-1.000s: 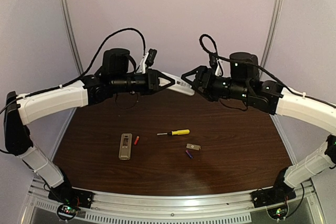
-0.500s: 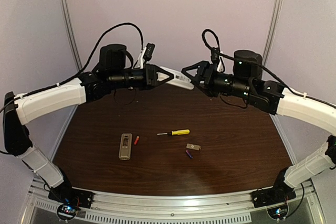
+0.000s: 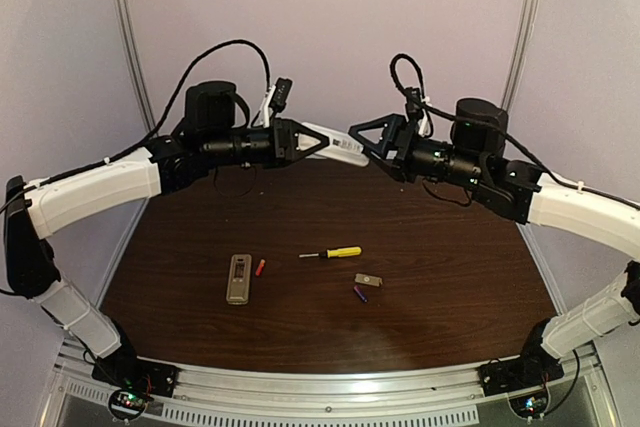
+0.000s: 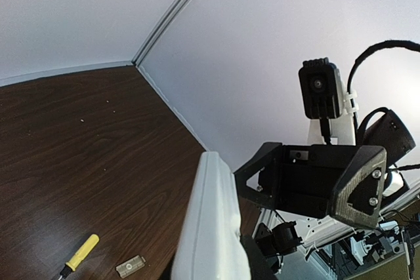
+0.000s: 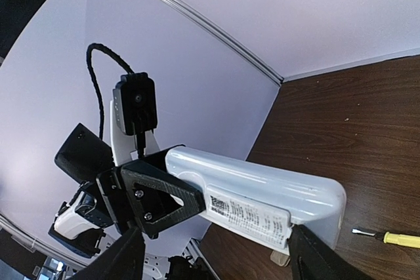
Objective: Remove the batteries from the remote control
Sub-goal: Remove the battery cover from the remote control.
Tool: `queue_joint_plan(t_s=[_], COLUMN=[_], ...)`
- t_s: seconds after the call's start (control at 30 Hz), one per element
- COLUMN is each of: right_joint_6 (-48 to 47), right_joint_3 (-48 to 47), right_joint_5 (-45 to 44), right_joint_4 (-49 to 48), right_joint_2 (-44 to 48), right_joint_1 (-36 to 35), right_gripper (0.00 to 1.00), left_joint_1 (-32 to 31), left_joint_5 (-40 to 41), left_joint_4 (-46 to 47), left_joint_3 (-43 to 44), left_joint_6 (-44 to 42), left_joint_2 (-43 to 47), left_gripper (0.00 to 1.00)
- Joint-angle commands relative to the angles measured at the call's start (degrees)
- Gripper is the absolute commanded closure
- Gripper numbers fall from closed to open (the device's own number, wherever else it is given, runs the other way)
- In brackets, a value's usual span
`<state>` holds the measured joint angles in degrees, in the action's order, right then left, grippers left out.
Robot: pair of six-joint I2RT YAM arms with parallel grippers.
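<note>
The left gripper (image 3: 318,141) is up in the air over the far side of the table (image 3: 450,247). It is squeezed narrow on one end of a long white remote (image 3: 345,154) and holds it out toward the other arm. The right gripper (image 3: 360,142) faces it with its jaws spread wide, and the free end of the remote is just in front of them. I cannot tell if they touch it. Down on the table I can see two batteries. A red battery (image 3: 260,267) lies just beside a flat brown remote (image 3: 238,279). A purple battery (image 3: 360,294) lies just beside a small grey cover plate (image 3: 368,280). A yellow-handled screwdriver (image 3: 335,252) lies between the two groups, a little farther back.
</note>
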<state>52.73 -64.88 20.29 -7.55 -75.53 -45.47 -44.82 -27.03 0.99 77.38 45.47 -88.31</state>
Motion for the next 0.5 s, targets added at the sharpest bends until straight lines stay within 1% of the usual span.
queue_joint_plan(t_s=[0.0,0.47], right_joint_6=[1.18,-0.05], right_joint_3=[0.41,1.55], right_joint_5=[11.31,12.59], right_joint_4=[-7.88,-7.04], right_joint_2=[-0.63,0.94], right_joint_1=[-2.26,-2.16], right_gripper=[0.24,0.23], left_joint_1=[-4.12,-4.05], left_joint_5=[-12.02,-12.66], left_joint_4=[7.92,6.71], left_joint_3=[2.33,3.11], left_joint_6=[-0.06,0.29], left_joint_2=[0.29,-0.48], left_gripper=[1.0,1.0])
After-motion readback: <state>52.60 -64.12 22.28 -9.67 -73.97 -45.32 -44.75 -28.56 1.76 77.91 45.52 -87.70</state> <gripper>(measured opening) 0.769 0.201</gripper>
